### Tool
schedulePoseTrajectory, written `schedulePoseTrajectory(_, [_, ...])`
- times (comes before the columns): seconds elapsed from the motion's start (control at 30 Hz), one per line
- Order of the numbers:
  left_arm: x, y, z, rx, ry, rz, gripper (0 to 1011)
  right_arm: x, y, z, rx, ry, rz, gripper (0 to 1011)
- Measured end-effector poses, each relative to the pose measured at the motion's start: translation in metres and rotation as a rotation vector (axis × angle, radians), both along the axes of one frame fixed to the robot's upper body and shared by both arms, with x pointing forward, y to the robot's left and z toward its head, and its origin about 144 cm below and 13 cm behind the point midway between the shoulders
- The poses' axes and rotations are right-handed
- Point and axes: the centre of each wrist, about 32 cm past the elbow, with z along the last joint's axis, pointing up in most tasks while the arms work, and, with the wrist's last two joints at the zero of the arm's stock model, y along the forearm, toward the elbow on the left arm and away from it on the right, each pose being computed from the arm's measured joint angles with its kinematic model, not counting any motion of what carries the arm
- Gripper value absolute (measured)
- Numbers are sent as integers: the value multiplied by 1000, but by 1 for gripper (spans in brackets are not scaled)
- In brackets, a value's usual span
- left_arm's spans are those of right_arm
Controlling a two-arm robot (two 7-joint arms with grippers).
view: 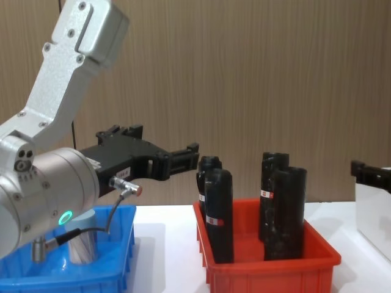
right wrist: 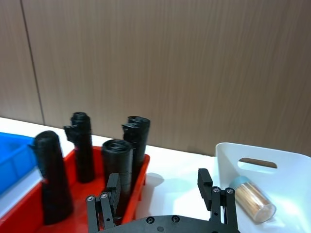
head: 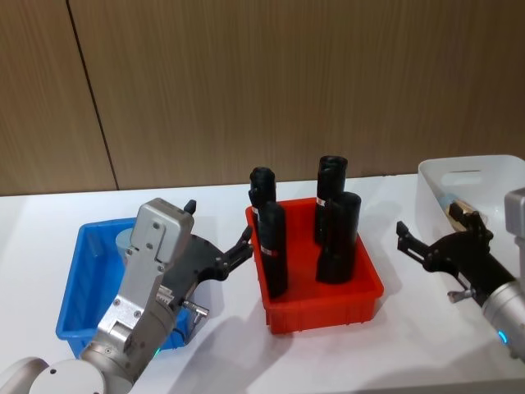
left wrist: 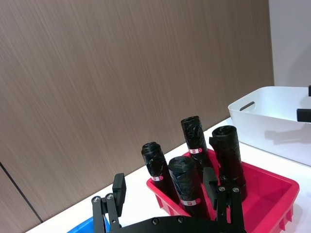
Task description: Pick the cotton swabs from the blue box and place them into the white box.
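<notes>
The blue box (head: 78, 275) sits at the left, and one cotton swab jar (head: 125, 241) stands in it, partly hidden behind my left arm; the chest view shows this jar (view: 81, 244) upright. My left gripper (head: 220, 230) hovers open and empty between the blue box and the red bin, above the table. At the right stands the white box (head: 484, 174) with a swab jar (right wrist: 250, 195) lying inside. My right gripper (head: 439, 231) is open and empty just in front of the white box's near wall.
A red bin (head: 361, 295) in the middle holds several tall black cylinders (head: 338, 238) with red-white labels. A brown wood-panelled wall runs behind the white table. Bare tabletop lies between the red bin and the white box.
</notes>
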Motion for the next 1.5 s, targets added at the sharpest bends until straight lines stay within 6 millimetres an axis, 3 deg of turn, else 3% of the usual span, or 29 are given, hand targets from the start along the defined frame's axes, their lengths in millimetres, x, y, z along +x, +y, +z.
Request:
schedulePoseTrajectory(0.63, [0, 0, 0, 0, 0, 2, 1004, -48, 28, 11, 67, 1, 56, 1002])
schedulePoseTrajectory(1.5, [0, 0, 0, 0, 0, 2, 1004, -50, 29, 12, 69, 0, 58, 1002])
